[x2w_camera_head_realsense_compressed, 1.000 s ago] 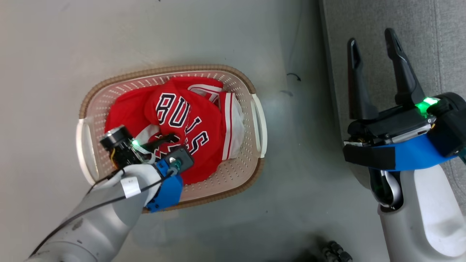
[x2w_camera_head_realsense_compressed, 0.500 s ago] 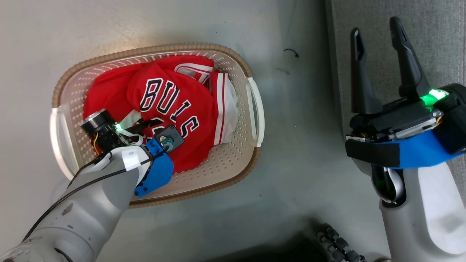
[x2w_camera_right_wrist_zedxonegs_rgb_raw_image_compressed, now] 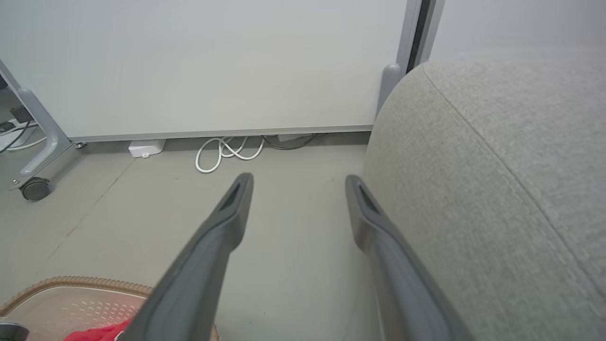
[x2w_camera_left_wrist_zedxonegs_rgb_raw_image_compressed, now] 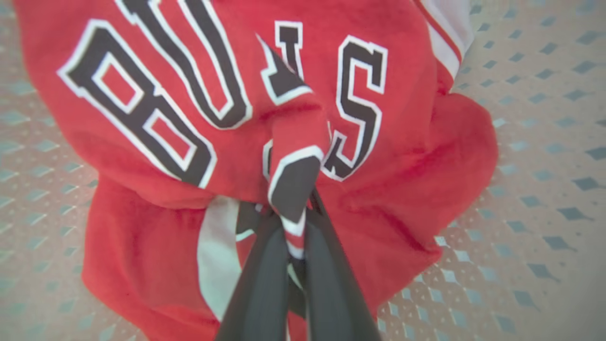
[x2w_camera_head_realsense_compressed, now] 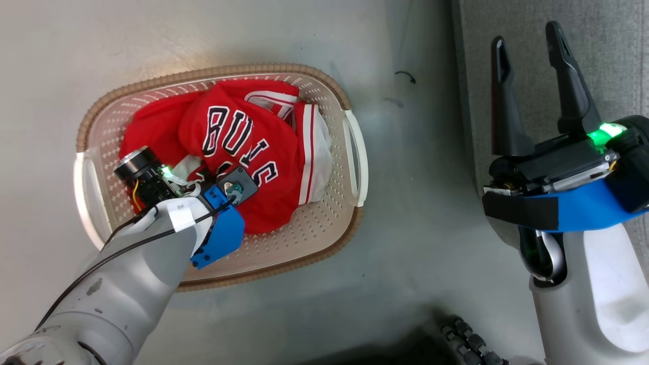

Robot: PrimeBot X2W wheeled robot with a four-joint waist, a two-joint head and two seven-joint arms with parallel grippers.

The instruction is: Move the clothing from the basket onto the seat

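The red clothing (x2w_camera_head_realsense_compressed: 253, 152) with black-and-white lettering lies heaped in the cream basket (x2w_camera_head_realsense_compressed: 324, 86) on the floor. My left arm reaches down into the basket from the lower left. In the left wrist view my left gripper (x2w_camera_left_wrist_zedxonegs_rgb_raw_image_compressed: 294, 208) is shut on a raised fold of the clothing (x2w_camera_left_wrist_zedxonegs_rgb_raw_image_compressed: 189, 71), pinched between both dark fingers (x2w_camera_left_wrist_zedxonegs_rgb_raw_image_compressed: 260, 284). My right gripper (x2w_camera_head_realsense_compressed: 527, 43) hangs open and empty at the right, over the edge of the grey seat (x2w_camera_head_realsense_compressed: 608, 50). The right wrist view shows this gripper (x2w_camera_right_wrist_zedxonegs_rgb_raw_image_compressed: 298, 182) beside the seat (x2w_camera_right_wrist_zedxonegs_rgb_raw_image_compressed: 497, 166), with the basket (x2w_camera_right_wrist_zedxonegs_rgb_raw_image_compressed: 71, 284) low at the left.
Grey floor (x2w_camera_head_realsense_compressed: 416, 203) lies between basket and seat. A white wall panel stands behind, with a coiled white cable (x2w_camera_right_wrist_zedxonegs_rgb_raw_image_compressed: 227, 149) at its foot and a caster wheel (x2w_camera_right_wrist_zedxonegs_rgb_raw_image_compressed: 34, 188) at the far left. A dark wheel of my base (x2w_camera_head_realsense_compressed: 466, 339) shows at the bottom.
The head camera has shifted, so the basket sits further left and higher. Fabric near the left gripper has bunched up toward its fingers. The right gripper keeps its open pose.
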